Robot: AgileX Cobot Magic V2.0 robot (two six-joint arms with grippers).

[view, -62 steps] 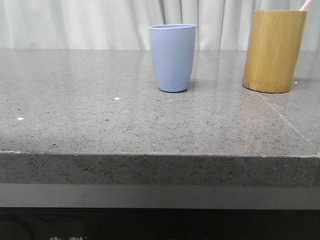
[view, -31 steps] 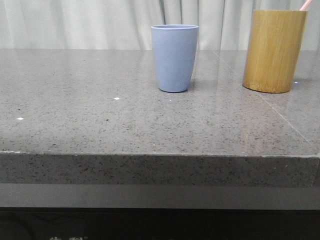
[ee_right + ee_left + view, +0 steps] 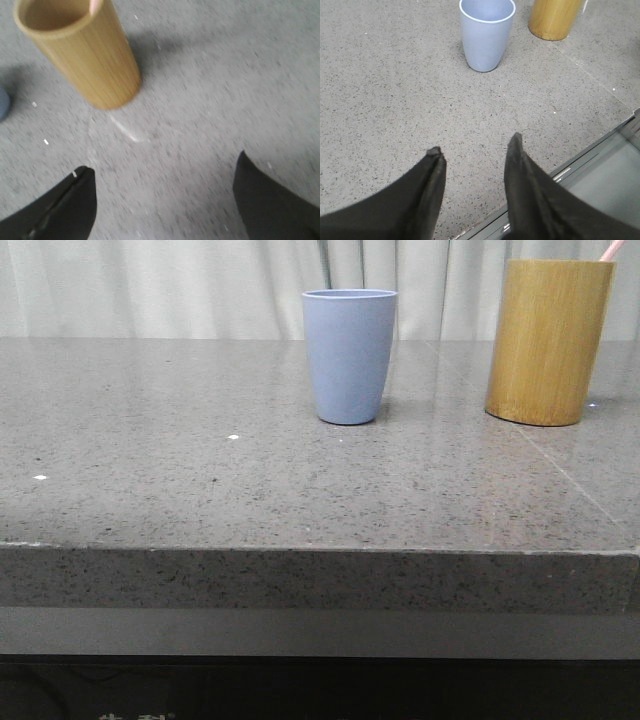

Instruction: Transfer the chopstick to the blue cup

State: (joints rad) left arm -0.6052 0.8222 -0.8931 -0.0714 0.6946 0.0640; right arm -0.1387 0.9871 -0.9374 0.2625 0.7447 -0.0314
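Standing in holder (image 3: 548,340): chopstick (image 3: 612,250), light, stiff, slick; pinch exposed pink tip. Both jaws spread, empty. Cup (image 3: 349,355) vacant.

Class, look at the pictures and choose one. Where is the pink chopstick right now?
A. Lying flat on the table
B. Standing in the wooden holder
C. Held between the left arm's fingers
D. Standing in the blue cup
B. In the front view the chopstick's pink tip pokes out above the rim of the wooden holder; in the left wrist view the blue cup is empty and the left gripper is open, holding nothing.
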